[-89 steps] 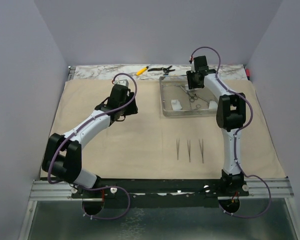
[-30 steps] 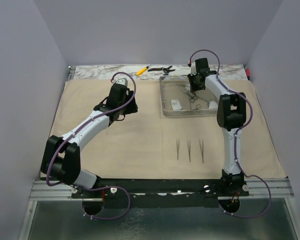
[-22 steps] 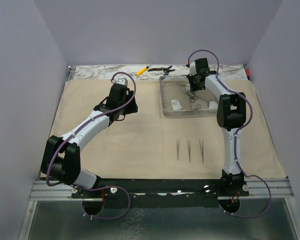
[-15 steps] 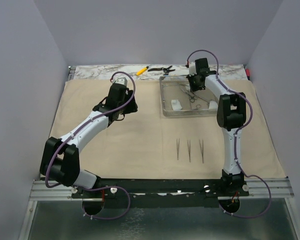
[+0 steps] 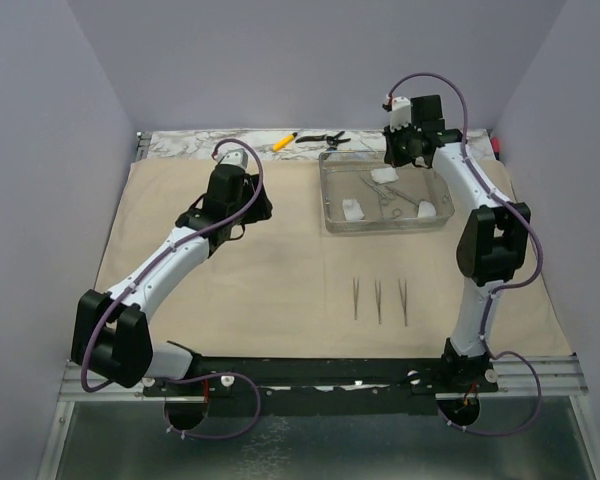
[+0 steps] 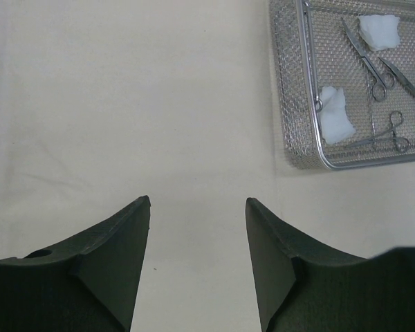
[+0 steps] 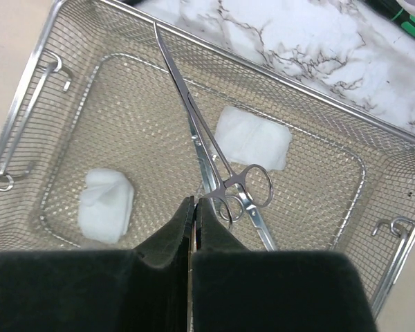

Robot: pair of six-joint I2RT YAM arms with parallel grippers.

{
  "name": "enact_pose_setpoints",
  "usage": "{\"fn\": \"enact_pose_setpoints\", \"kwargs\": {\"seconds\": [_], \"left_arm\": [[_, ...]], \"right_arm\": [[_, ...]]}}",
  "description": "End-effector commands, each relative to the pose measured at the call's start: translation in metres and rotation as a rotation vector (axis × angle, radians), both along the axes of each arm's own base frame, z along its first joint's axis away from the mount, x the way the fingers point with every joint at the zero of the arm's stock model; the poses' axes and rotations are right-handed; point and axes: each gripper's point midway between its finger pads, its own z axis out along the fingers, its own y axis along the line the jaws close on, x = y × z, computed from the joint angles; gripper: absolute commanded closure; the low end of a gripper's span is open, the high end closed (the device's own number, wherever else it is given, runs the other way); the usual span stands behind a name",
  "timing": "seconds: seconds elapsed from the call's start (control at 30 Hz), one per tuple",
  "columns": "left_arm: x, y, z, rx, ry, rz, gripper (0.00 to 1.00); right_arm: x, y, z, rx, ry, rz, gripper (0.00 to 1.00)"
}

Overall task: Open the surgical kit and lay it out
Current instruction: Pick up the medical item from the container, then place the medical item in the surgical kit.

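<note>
The beige cloth wrap (image 5: 230, 290) lies spread flat over the table. On it at the back right stands the tray (image 5: 329, 200), a wire-mesh basket (image 7: 28, 97) in the wrist views. It holds white gauze balls (image 7: 107, 204) (image 7: 252, 138) and steel clamps (image 5: 385, 197). My right gripper (image 7: 194, 200) hovers over the tray, shut on one ring handle of a clamp (image 7: 194, 131) whose tip points away. Three thin tweezers (image 5: 378, 299) lie side by side on the cloth in front of the tray. My left gripper (image 6: 197, 200) stands open and empty over bare cloth left of the tray.
A yellow pen (image 5: 284, 141) and black-handled pliers (image 5: 322, 138) lie on the marbled strip (image 5: 190, 143) behind the cloth. Grey walls close in the left, right and back sides. Another clamp (image 7: 263, 232) lies in the tray under the held one.
My right gripper has shut on the clamp's ring handle and risen above the tray. The left arm has risen slightly.
</note>
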Motion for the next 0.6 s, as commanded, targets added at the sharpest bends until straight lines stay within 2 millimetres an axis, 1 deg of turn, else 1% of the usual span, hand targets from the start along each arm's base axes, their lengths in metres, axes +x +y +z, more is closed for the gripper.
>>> {"fn": "enact_pose_setpoints", "kwargs": {"seconds": [0.0, 0.1, 0.17, 0.3, 0.4, 0.47, 0.57], "left_arm": [[0.0, 0.002, 0.017, -0.022, -0.046, 0.002, 0.41], [0.0, -0.002, 0.03, -0.049, -0.067, -0.011, 0.41], [-0.001, -0.006, 0.04, -0.075, -0.084, -0.024, 0.4], [-0.005, -0.016, 0.062, -0.131, -0.118, -0.075, 0.37], [-0.01, -0.024, 0.078, -0.178, -0.145, -0.115, 0.32], [-0.015, -0.03, 0.091, -0.216, -0.173, -0.149, 0.3], [-0.023, -0.039, 0.109, -0.284, -0.207, -0.198, 0.27]], "right_arm": [[-0.016, 0.021, 0.009, 0.123, 0.025, 0.029, 0.99], [-0.03, 0.04, 0.03, 0.254, 0.012, 0.065, 0.99], [-0.043, 0.055, 0.052, 0.366, -0.011, 0.1, 0.99], [-0.085, 0.09, 0.098, 0.667, -0.015, 0.204, 0.99], [-0.12, 0.113, 0.127, 0.866, 0.004, 0.303, 1.0], [-0.142, 0.127, 0.134, 0.95, 0.026, 0.329, 0.99], [-0.167, 0.147, 0.139, 1.02, 0.05, 0.326, 0.99]]}}
